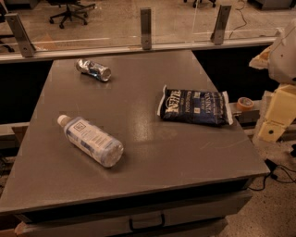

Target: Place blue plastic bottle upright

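Pale office floor point(115, 23) stretches behind a low glass barrier point(185, 23) held by metal posts point(146, 28), and a rolling chair point(69, 11) stands on it at the far left. Below the barrier a broad grey table point(152, 152) fills most of the view, with a drawer point(147, 221) under its front edge.

At the right edge of the view, off the table and past its right side, sits the robot's cream-coloured tool point(276, 118). Only part of it shows, and I cannot tell whether it is spread or pressed together. It touches nothing on the table.

A dark blue snack bag point(194, 106) lies flat on the right half of the table, the item nearest the tool.

The bottle point(90, 140) lies on its side on the front left part of the table. Its white cap points toward the back left, its base toward the front right, and its label faces up. It is well apart from the tool, on the opposite side of the table, with the snack bag lying between them.

A crushed silver can point(94, 70) rests on its side near the back left, well behind the bottle.

A small roll of tape point(244, 102) sits on a ledge just beyond the right edge of the table, beside the bag.
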Robot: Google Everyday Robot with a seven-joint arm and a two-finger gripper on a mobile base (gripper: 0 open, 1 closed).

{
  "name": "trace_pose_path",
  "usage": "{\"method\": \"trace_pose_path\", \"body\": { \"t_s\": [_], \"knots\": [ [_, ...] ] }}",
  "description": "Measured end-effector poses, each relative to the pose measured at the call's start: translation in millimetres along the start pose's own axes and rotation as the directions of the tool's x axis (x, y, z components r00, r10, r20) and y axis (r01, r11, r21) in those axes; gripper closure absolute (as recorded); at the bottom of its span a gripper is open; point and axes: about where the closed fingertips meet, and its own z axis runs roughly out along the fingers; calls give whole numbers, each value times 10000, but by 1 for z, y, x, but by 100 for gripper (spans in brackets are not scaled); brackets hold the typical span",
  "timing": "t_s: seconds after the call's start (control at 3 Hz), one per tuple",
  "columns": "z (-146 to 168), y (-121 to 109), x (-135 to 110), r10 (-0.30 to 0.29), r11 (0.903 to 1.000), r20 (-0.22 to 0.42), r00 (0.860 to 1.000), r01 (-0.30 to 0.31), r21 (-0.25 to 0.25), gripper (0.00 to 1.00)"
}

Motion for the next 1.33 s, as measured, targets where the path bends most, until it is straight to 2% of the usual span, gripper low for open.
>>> {"method": "trace_pose_path", "body": {
  "t_s": [0.33, 0.67, 1.0, 1.33],
  "knots": [
    [0, 0, 0, 0, 10000, 2, 10000, 0, -1, 0],
    [7, -2, -24, 86, 9997, 492, 9988, -73, -252, 0],
    [27, 1, -83, -138, 9977, 988, 9950, 203, -651, 0],
    [33, 10, -168, -784, 9922, 1929, 9781, 954, -803, 0]
  ]
}}
